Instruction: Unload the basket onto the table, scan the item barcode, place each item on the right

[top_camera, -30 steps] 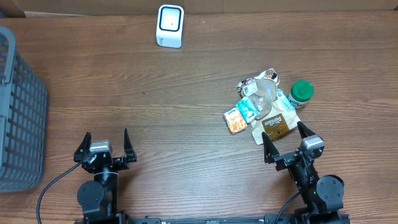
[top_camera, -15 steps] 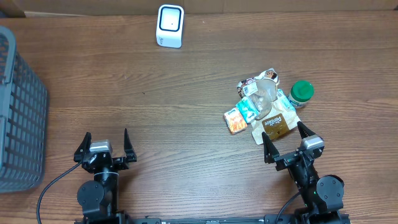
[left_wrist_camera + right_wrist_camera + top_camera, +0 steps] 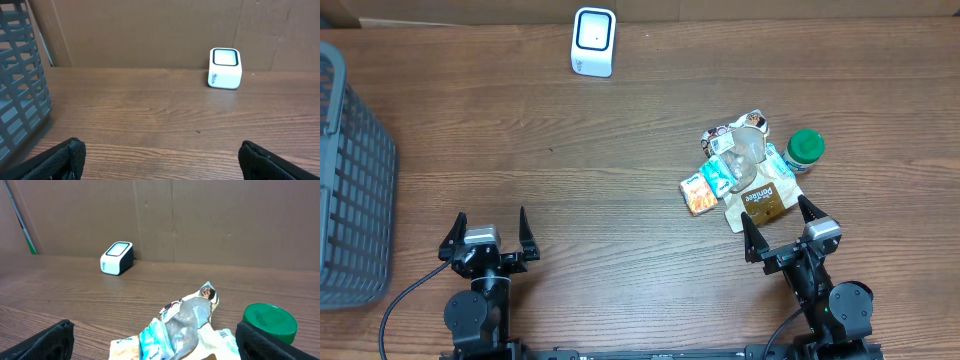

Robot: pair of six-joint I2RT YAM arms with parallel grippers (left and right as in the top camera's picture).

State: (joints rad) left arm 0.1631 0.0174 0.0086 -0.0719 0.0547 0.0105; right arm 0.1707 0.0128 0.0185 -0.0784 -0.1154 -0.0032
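Packets (image 3: 740, 172) heaped on table (image 3: 570, 150), right of centre, just ahead of right gripper (image 3: 776, 211). Untouched, no finger on any of them. At left edge of heap, orange packet (image 3: 698, 195); nearest the gripper, brown pouch (image 3: 763, 203); in the middle, pale blue-and-white wrappers under a crumpled clear film. Barcodes too small to make out in any view.

Jar (image 3: 805, 150) with green lid, upright at right side of heap; touching or just beside it, cannot tell which.

Scanner (image 3: 593, 41): small white box with dark-rimmed window, at far edge of table, a little left of centre, well apart from heap. Window tilted up, facing the arms.

Basket (image 3: 355, 180): grey, gridded, at far left of table, partly out of frame.

Cardboard wall (image 3: 150, 30) along far edge, behind scanner.

Left gripper (image 3: 490, 216): raised above table at near edge, left side, jaws spread wide, nothing between them. Bare wood ahead in wrist view, scanner beyond to the right, basket at left.

Right gripper: raised above table at near edge, right side, likewise spread wide, holding nothing. Heap and jar close ahead between the fingers in wrist view, scanner farther off to the left.
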